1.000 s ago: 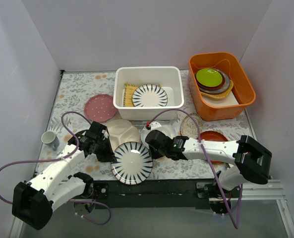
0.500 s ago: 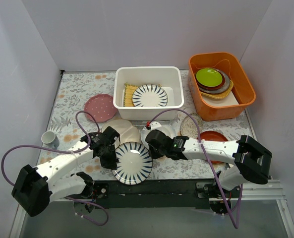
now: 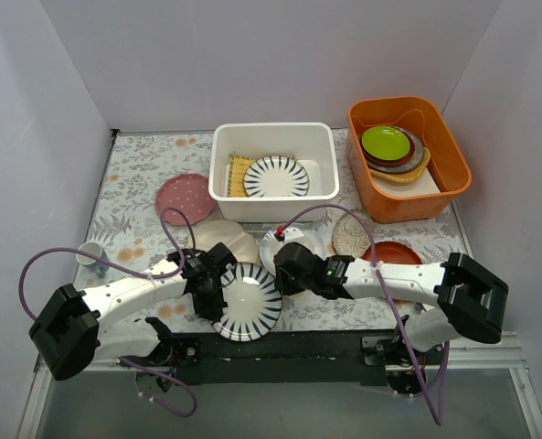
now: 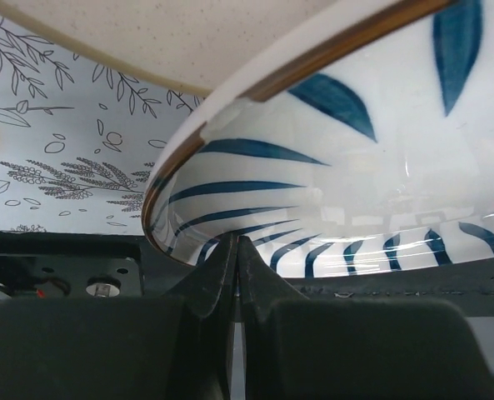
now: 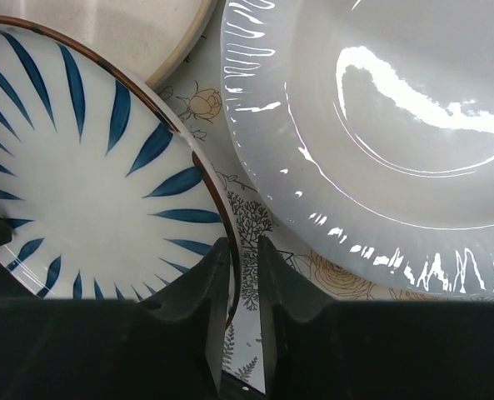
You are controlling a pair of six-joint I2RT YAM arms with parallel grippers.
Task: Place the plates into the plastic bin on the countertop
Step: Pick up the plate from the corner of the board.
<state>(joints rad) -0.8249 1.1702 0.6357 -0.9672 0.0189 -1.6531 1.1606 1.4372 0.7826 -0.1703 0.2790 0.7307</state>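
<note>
A white plate with dark-blue stripes (image 3: pixel 245 300) (image 5: pixel 72 183) lies at the countertop's (image 3: pixel 143 183) near edge. My left gripper (image 3: pixel 210 287) (image 4: pixel 237 243) is shut, its tips over the striped face of this plate at its left rim. My right gripper (image 3: pixel 283 272) (image 5: pixel 242 243) is narrowly open; the plate's right rim runs between its fingers, close to the left one. The white plastic bin (image 3: pixel 223 146) at the back holds a second striped plate (image 3: pixel 276 176). Pink dotted (image 3: pixel 185 197), cream (image 3: pixel 225 240), glossy white (image 3: pixel 295 240) (image 5: pixel 380 108), beige lacy (image 3: pixel 351 233) and red-brown (image 3: pixel 394 251) plates lie around.
An orange tub (image 3: pixel 446 146) at the back right holds stacked lime-green and brown dishes (image 3: pixel 387 144). A yellow mat (image 3: pixel 239 174) lies in the bin beside the plate. A small cup (image 3: pixel 90 253) stands at the left. Purple cables loop over both arms.
My left arm has lowered its shut gripper at the striped plate's left rim. My right gripper's jaws have parted slightly around the right rim.
</note>
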